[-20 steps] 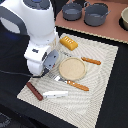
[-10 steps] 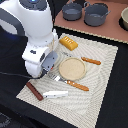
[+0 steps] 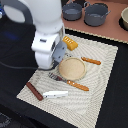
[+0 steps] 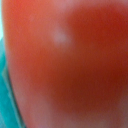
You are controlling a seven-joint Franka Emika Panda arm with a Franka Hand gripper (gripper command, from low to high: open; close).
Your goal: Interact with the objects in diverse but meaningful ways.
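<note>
- We see our wrist view filled by a blurred red surface, most likely the red tomato (image 4: 70, 65), so the camera sits right up against it.
- In the exterior view, the arm hides both the fingers and the tomato; we cannot tell whether the fingers are closed on it.
- The tan plate (image 3: 71, 68) lies bare just beside the arm, flanked by the fork (image 3: 67, 81) and knife (image 3: 91, 61), as a place setting.
- The bread block (image 3: 70, 43), sausage (image 3: 34, 91) and white fish piece (image 3: 55, 93) lie apart on the mat (image 3: 100, 95).

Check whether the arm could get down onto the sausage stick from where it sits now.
Probably yes. The sausage stick lies bare on the mat, apart from the white piece beside it. The wrist view is filled with red, so the tool may be occupied.
</note>
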